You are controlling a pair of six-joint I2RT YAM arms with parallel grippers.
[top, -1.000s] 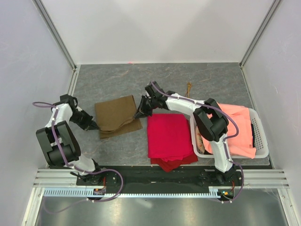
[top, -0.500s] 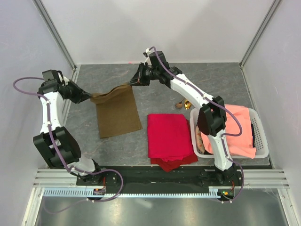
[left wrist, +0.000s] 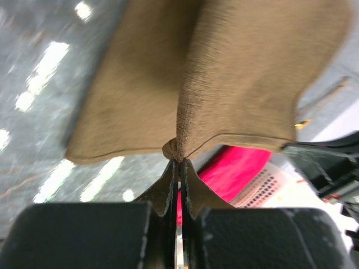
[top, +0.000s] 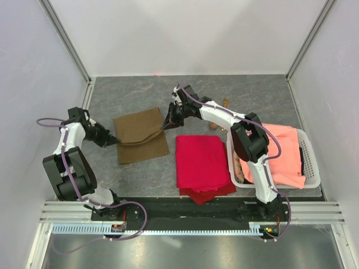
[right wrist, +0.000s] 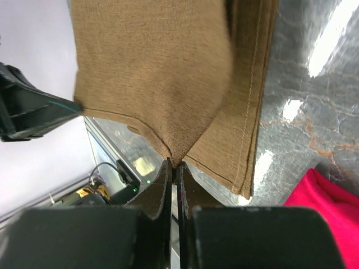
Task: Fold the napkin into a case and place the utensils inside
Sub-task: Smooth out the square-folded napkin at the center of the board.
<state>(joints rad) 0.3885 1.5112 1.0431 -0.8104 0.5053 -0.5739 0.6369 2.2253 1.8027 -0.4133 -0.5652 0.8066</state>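
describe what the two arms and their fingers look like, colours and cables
The left arm and right arm both have white link shells with bulky black joint housings. A thin purple cable loops loosely along each. The fingers are black, broad at the base and tapering to narrow flat tips. No markings are visible.

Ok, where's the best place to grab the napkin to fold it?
Probably at two corners of one edge, coming in from either side. The napkin is thin, limp cloth, so only its edges offer a pinch, and holding two corners keeps the fold straight. The left gripper and right gripper are shut on it that way now.
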